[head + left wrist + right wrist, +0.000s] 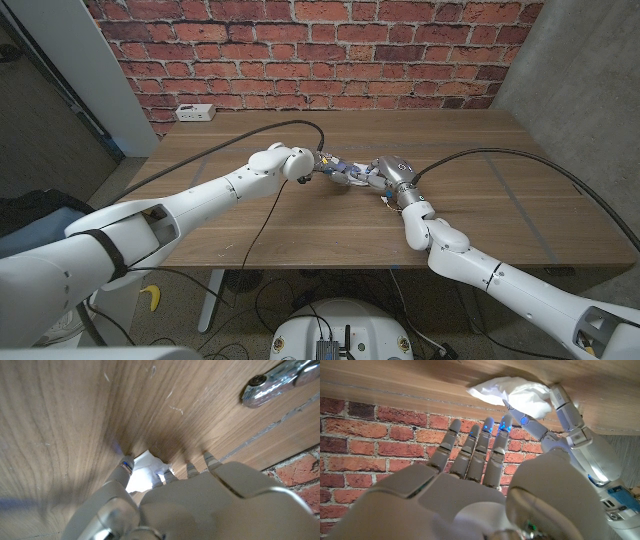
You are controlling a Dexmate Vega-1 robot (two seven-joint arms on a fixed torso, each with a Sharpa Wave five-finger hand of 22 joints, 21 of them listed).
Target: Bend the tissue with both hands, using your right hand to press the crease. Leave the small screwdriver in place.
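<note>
We had both arms reaching in over the counter [480,200] so the hands met around its middle, a bit toward the far side. The tissue [512,394] was right there between them, a small white crumpled piece lying on the wood. From the head camera it was pretty much buried under the fingers, so we couldn't make out its shape there.

The left hand [335,170] came in from the left with its fingers pointing right. In the left wrist shot its fingertips [127,465] were down at the wood with the tissue [145,472] bunched between them, so it looked like it was pinching or at least touching an edge. The right wrist shot showed that same hand's fingers [560,402] reaching onto the tissue's edge.

The right hand [388,180] came in from the near right, sitting just beside the left one, nearly touching. In its own wrist shot its fingers [480,455] were stretched out straight and close together, near the tissue but apart from it, holding nothing.

A shiny metal part of the right hand showed in the left wrist shot, above the wood and apart from the tissue. A white power strip [194,112] sat at the far left corner by the brick wall [320,50].
</note>
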